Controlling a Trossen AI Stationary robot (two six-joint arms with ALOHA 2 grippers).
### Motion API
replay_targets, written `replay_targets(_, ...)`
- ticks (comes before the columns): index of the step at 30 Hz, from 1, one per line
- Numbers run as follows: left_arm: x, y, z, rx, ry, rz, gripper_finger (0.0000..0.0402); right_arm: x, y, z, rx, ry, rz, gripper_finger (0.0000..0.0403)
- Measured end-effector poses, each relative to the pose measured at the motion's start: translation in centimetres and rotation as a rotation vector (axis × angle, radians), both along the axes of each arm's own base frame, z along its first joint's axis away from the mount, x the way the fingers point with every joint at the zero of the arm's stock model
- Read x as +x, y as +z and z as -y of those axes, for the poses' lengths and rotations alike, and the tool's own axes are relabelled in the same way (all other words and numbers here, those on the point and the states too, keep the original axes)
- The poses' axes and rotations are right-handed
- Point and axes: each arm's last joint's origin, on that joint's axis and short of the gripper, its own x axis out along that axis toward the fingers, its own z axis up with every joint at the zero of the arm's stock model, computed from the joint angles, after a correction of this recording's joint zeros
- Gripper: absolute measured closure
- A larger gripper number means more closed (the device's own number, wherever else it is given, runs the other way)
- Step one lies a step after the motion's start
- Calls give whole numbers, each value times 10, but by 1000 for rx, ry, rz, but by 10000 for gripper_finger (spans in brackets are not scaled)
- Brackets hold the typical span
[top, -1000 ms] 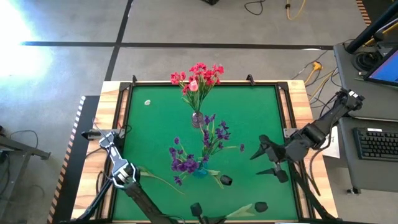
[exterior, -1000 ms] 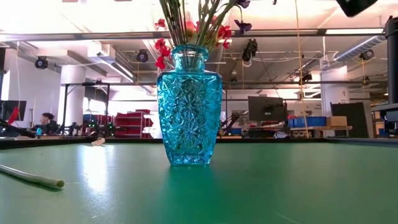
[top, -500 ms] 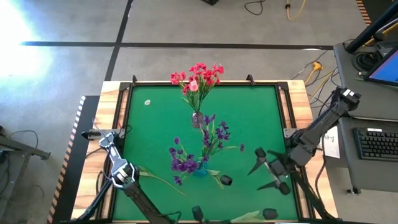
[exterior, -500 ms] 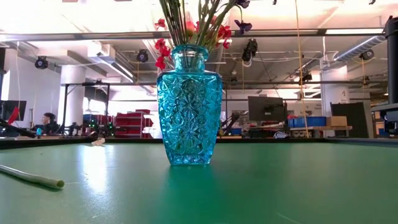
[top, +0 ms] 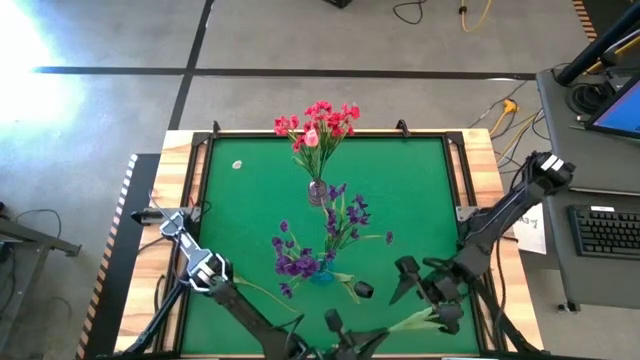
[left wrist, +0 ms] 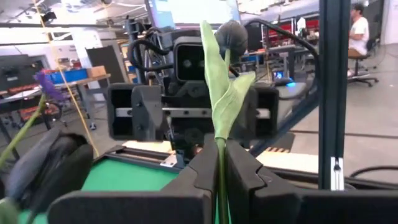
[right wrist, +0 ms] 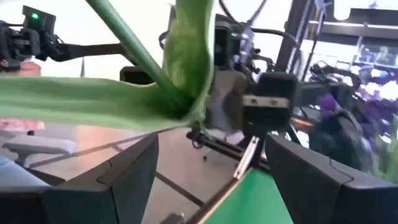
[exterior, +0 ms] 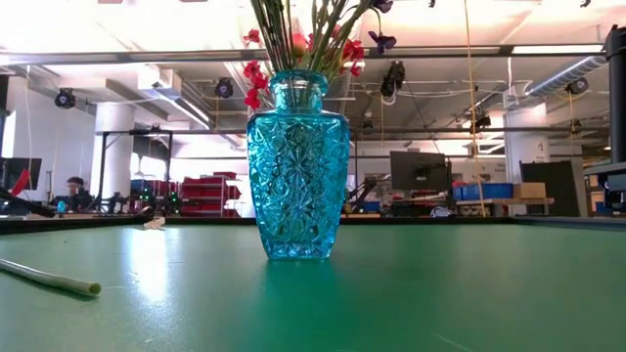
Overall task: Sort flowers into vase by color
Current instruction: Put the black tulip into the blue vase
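Observation:
My left gripper (top: 345,335) is near the table's near edge, shut on a flower with a green leaf (top: 410,320) and a dark bud (left wrist: 231,34). My right gripper (top: 425,298) is open just to the right of it. Its fingers (right wrist: 112,180) stand on either side of that flower's leaf (right wrist: 93,102) without touching it. A blue vase (top: 320,275) holds purple sprays (top: 295,262). A small clear vase (top: 318,190) holds red blooms (top: 318,122). Two more flowers, one with a dark bud (top: 363,290), the other a long stem (top: 255,288), lie on the mat. My left gripper pinches the flower's stem (left wrist: 221,163) between its two fingers, just below where the leaf splits off. The fingers lie along the stem, pointing toward the table's right. Leaf and bud stick out past the fingertips, free in the air in front of my right wrist.
In the low view the blue vase (exterior: 296,166) stands mid-table, and a loose stem end (exterior: 59,281) lies on the green mat to its left. A small pale scrap (top: 237,166) lies at the far left. Wooden rails (top: 480,150) edge the mat. People sit in the room behind.
My right gripper has moved toward the near edge and up, to the flower held by my left gripper, staying open. My left arm has shifted a little to the right with its flower. The vases and loose flowers have not moved.

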Motion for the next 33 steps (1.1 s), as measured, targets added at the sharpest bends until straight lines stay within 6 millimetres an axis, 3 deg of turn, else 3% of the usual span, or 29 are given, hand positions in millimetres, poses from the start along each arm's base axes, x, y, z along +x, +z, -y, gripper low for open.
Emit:
replay_targets(9,5,1,-7,24,12,-9,401,10,5,-14,26,22,67,138)
replay_targets(24,15,0,-19,37,38,-16,399,11,8,-15,31,14,71,329)
replay_targets(29,15,0,-18,40,36,-17,364,11,8,-15,29,12,72,378)
replay_targets(33,14,0,-17,38,37,-17,314,11,8,-15,35,15,67,387)
